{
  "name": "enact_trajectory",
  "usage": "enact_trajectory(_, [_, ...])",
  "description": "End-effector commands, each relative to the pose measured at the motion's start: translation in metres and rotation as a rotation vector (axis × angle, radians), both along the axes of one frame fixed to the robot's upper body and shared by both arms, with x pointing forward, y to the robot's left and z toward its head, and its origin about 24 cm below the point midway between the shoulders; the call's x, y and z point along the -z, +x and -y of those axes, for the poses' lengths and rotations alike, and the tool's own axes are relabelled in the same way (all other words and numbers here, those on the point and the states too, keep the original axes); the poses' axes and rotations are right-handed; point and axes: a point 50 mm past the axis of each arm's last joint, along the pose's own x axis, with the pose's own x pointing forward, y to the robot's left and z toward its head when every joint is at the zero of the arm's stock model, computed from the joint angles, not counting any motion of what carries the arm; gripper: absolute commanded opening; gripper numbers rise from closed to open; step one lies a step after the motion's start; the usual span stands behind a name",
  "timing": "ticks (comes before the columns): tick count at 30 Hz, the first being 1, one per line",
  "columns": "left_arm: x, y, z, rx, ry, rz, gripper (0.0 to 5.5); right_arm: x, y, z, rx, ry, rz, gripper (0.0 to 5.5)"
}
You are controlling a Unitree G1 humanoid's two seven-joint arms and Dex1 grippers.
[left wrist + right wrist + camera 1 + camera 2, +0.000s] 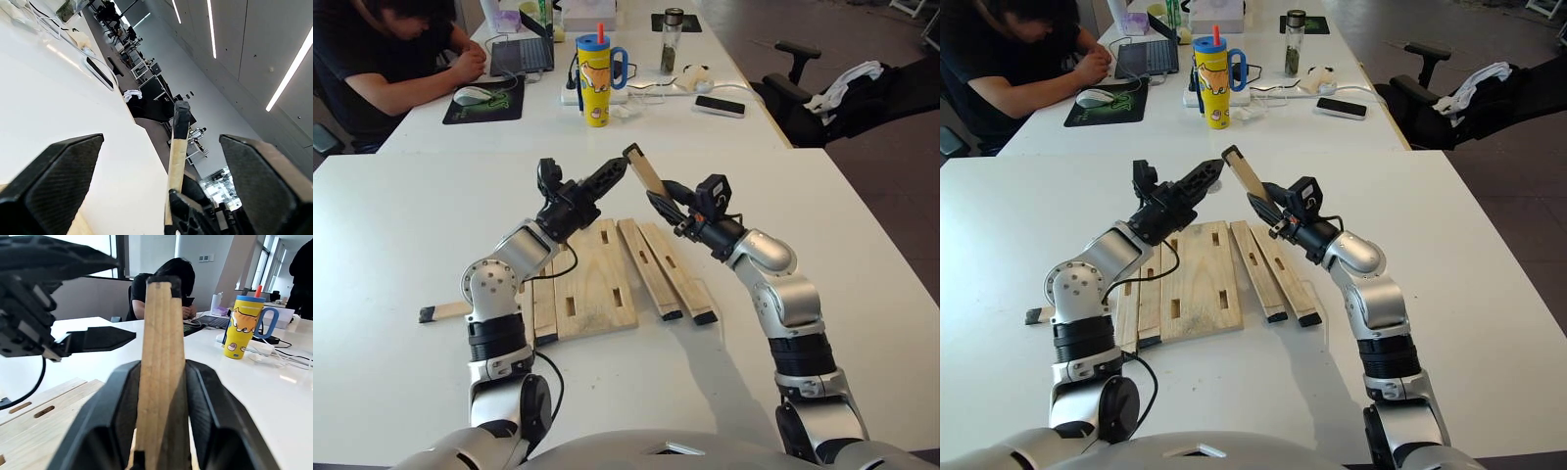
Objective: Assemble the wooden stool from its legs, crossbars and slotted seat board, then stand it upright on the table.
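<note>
A wooden crossbar (pixel 646 173) is being gripped by the right jaws, which are closed around its lower part. It is being held tilted at the centre of the frame, with its dark-capped end uppermost. The left jaws are being held open just beside that end; whether they are touching it cannot be told. The slotted seat board (pixel 592 286) is lying flat on the white surface (pixel 391 225) at lower centre. Two slotted bars (pixel 649 266) are lying just right of it, and a short piece (pixel 441 313) is lying at lower left.
</note>
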Motion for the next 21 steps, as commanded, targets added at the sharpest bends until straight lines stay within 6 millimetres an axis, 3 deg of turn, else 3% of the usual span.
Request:
enact_trajectory(1, [-0.0072, 0.0016, 0.0049, 0.026, 0.011, 0.001, 4.42, -0.0006, -0.0054, -0.0053, -0.06, 0.017, 0.005, 1.31])
enact_trajectory(5, [-0.0084, 0.0007, 0.0072, 0.041, 0.013, 0.006, 4.42, 0.0, -0.0082, -0.0093, -0.088, 0.017, 0.005, 1.31])
enact_trajectory(21, [-0.0087, 0.0054, 0.0048, -0.012, -0.002, -0.001, 1.97, 0.0028, -0.0091, -0.0115, -0.095, -0.009, 0.003, 1.31])
